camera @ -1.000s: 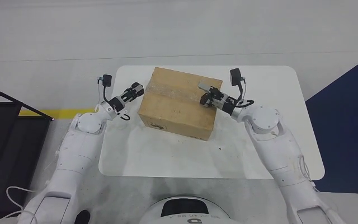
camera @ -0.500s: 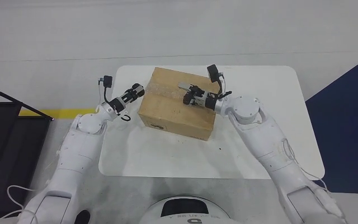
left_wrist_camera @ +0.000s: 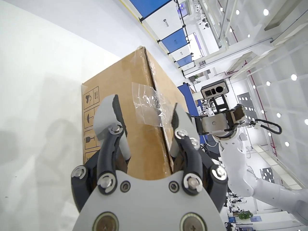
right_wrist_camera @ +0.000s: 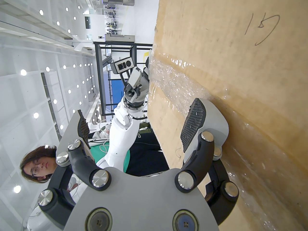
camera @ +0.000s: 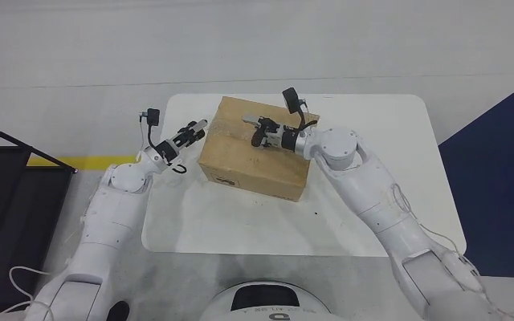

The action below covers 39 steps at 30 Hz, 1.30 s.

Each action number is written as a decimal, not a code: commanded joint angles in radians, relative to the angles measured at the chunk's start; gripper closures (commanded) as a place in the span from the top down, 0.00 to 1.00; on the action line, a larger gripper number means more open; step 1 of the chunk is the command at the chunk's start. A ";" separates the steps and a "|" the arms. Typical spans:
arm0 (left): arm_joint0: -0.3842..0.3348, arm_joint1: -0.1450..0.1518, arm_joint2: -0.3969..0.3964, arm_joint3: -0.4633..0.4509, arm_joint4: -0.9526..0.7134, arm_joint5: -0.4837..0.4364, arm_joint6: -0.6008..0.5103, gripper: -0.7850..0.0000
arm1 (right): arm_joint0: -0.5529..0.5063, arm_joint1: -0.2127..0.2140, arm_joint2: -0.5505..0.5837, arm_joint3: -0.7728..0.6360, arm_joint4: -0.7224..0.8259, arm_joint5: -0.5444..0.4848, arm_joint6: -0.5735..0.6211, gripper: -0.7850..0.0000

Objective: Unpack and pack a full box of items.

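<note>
Framing box (left_wrist_camera: 115,85) end seam, left jaws spread.

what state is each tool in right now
Left tool: open, empty, by the end of the brown taped cardboard box.
Right tool: open, empty, over the box's top.
</note>
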 commanded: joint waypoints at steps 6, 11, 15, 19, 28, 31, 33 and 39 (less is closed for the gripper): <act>0.000 0.004 -0.018 0.028 -0.010 -0.008 0.017 1.00 | 0.032 -0.019 -0.032 0.034 0.016 -0.005 -0.010 1.00; 0.006 0.021 -0.047 0.054 0.127 -0.013 0.067 1.00 | 0.057 -0.034 -0.056 0.063 0.029 -0.016 -0.015 1.00; 0.022 0.033 -0.042 0.044 0.326 0.017 0.121 1.00 | 0.078 -0.049 -0.074 0.088 0.055 -0.032 -0.021 1.00; 0.027 0.034 -0.013 0.029 0.431 0.026 0.132 1.00 | 0.104 -0.067 -0.102 0.125 0.073 -0.044 -0.027 1.00; 0.020 0.017 0.065 0.013 0.463 -0.023 0.153 1.00 | 0.145 -0.105 -0.137 0.211 0.107 -0.046 -0.092 1.00; 0.014 0.015 0.076 0.023 0.465 -0.033 0.152 1.00 | 0.155 -0.116 -0.151 0.232 0.108 -0.043 -0.096 1.00; 0.009 0.014 0.080 0.030 0.470 -0.036 0.154 1.00 | 0.162 -0.124 -0.162 0.242 0.108 -0.042 -0.098 1.00; -0.001 0.011 0.097 0.036 0.475 -0.053 0.154 1.00 | 0.186 -0.148 -0.187 0.273 0.113 -0.043 -0.104 1.00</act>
